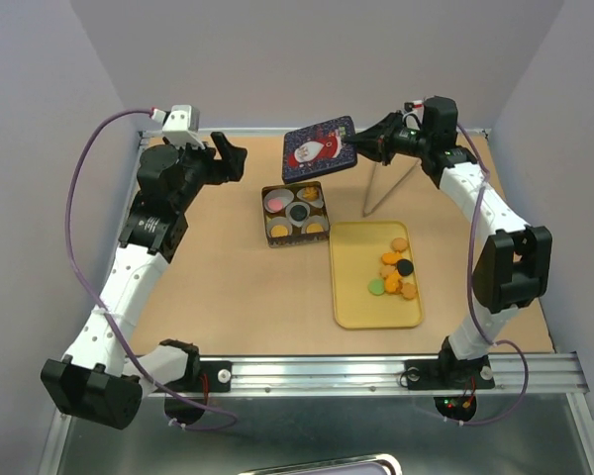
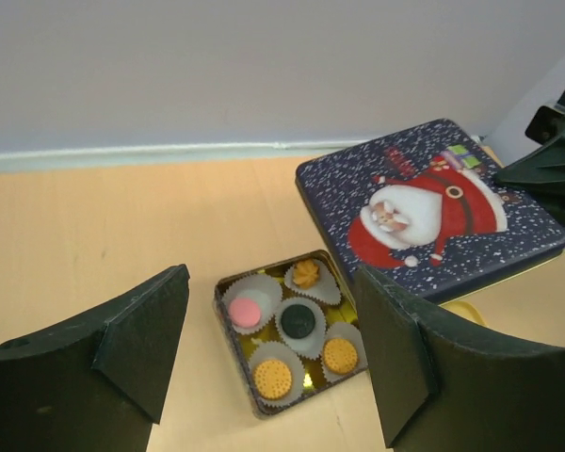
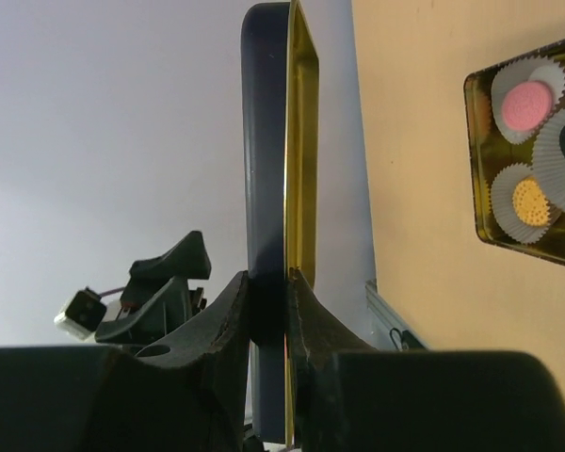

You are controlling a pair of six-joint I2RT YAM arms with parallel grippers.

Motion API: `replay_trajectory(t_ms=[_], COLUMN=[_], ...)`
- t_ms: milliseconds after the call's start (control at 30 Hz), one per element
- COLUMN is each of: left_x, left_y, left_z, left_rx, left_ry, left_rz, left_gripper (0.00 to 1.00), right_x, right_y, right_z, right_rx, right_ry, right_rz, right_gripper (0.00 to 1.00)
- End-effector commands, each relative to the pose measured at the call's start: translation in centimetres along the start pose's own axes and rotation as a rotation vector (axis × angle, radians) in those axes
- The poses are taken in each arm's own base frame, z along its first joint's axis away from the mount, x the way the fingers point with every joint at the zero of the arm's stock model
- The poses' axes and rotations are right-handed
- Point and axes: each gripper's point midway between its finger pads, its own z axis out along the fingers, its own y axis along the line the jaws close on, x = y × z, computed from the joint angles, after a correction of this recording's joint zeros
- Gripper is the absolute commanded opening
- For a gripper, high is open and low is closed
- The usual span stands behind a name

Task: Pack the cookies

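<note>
Cookies [image 1: 396,272], small coloured round biscuits, lie mostly on the yellow tray [image 1: 356,302], some in the square tin [image 1: 266,213]. Right claw [image 1: 354,146] pinches the Santa lid [image 1: 317,150] aloft, seemingly to close the tin; left claw [image 1: 232,156] hangs spread.

Most likely a robotics lab test cell, not a home or kitchen. Plain pale grey walls [image 1: 317,59] box in a tan table [image 1: 208,287] on three sides. Two black-and-white robot arms, the left arm [image 1: 119,287] and the right arm [image 1: 485,223], are bolted to an aluminium rail [image 1: 327,374] at the table's near edge. Purple cables [image 1: 68,198] loop loose from them. A small white camera [image 1: 181,121] sits on the left wrist.
</note>
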Motion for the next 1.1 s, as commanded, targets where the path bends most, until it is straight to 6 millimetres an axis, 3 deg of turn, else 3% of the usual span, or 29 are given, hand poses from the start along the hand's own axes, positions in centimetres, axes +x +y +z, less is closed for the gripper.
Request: replay_trajectory(t_ms=[0, 33, 67, 233, 400, 833, 900, 967, 1000, 1033, 1067], left_x=[-0.4, -0.8, 0.7, 4.1, 8.8, 14.4, 15.2, 15.3, 15.7, 15.8, 15.9], left_y=[-1.7, -0.7, -0.7, 1.0, 3.6, 4.8, 4.3, 3.9, 3.7, 3.7, 3.8], left_z=[-0.8, -0.8, -1.0, -0.4, 0.3, 0.4, 0.5, 0.6, 0.8, 0.9, 1.2], left_rx=[0.145, 0.142, 0.170, 0.176, 0.093, 0.054, 0.074, 0.086, 0.091, 0.091, 0.087], left_ry=[-0.005, -0.032, 0.004, 0.102, 0.282, 0.375, 0.389, 0.386, 0.398, 0.401, 0.407], left_rz=[-0.189, -0.222, -0.283, -0.366, -0.427, -0.483, -0.507, -0.525, -0.527, -0.532, -0.538], left_gripper=[0.84, 0.84, 0.87, 0.91, 0.78, 0.78, 0.78, 0.78, 0.78, 0.78, 0.78], right_x=[0.7, 0.7, 0.7, 0.8, 1.1, 0.7, 1.0, 1.1, 1.7, 1.5, 1.6], right_y=[4.0, 3.7, 3.5, 2.0, -0.6, -5.3, -7.1, -6.5, -7.8, -7.2, -8.0], right_z=[-2.6, -2.8, -2.9, -3.2, -2.4, -0.8, -0.6, -0.6, -0.6, -0.6, -0.4], right_rx=[-0.106, -0.104, -0.100, -0.086, -0.069, -0.059, -0.053, -0.145, -0.155, -0.209, -0.208], right_ry=[0.002, -0.001, -0.003, 0.000, 0.059, 0.092, 0.098, 0.084, 0.091, 0.071, 0.075], right_rz=[-0.212, -0.226, -0.230, -0.285, -0.313, -0.360, -0.307, -0.345, -0.242, -0.272, -0.216], right_gripper=[0.00, 0.00, 0.01, 0.00, 0.00, 0.00, 0.00, 0.00, 0.00, 0.00, 0.00])
